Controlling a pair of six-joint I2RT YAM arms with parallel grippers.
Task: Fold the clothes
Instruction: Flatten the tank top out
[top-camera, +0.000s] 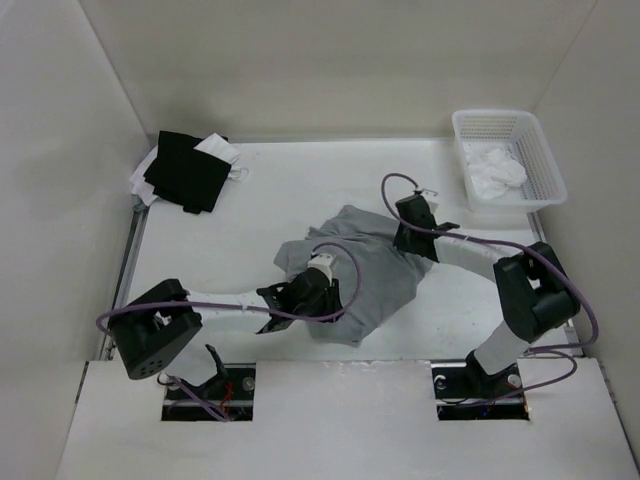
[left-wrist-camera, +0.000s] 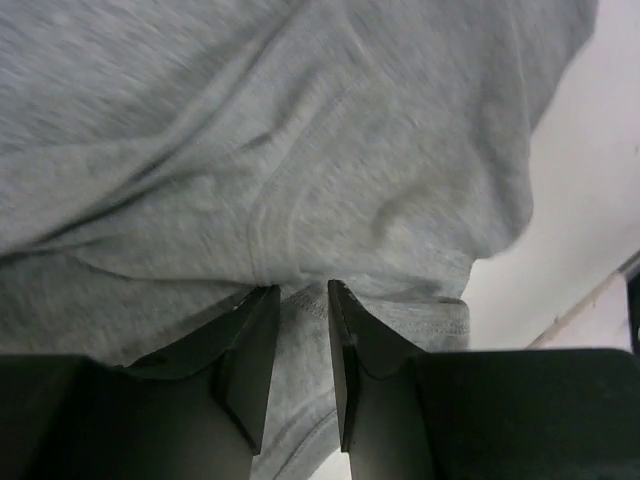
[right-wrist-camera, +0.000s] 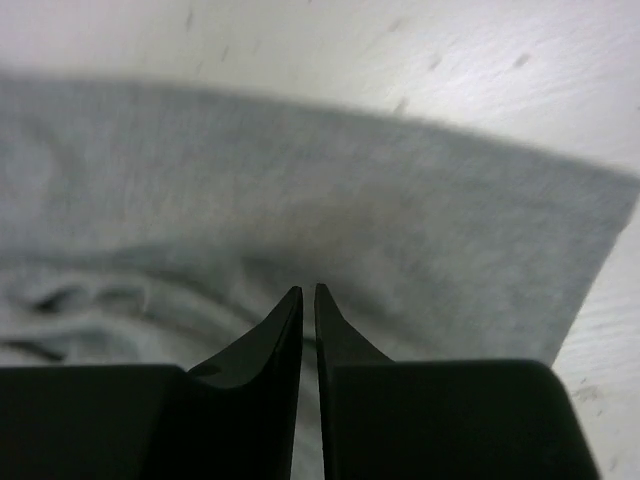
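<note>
We see the left gripper (left-wrist-camera: 297, 295), jaws slightly apart over the shirt (left-wrist-camera: 300, 150), grip unclear; the right gripper (right-wrist-camera: 308, 292) pinches it, jaws nearly together.

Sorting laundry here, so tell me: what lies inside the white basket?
A crumpled white cloth lies inside the white basket. Anything beneath the cloth is covered and cannot be seen.

Rumpled grey polo shirt (top-camera: 385, 290), perhaps part-folded.
</note>
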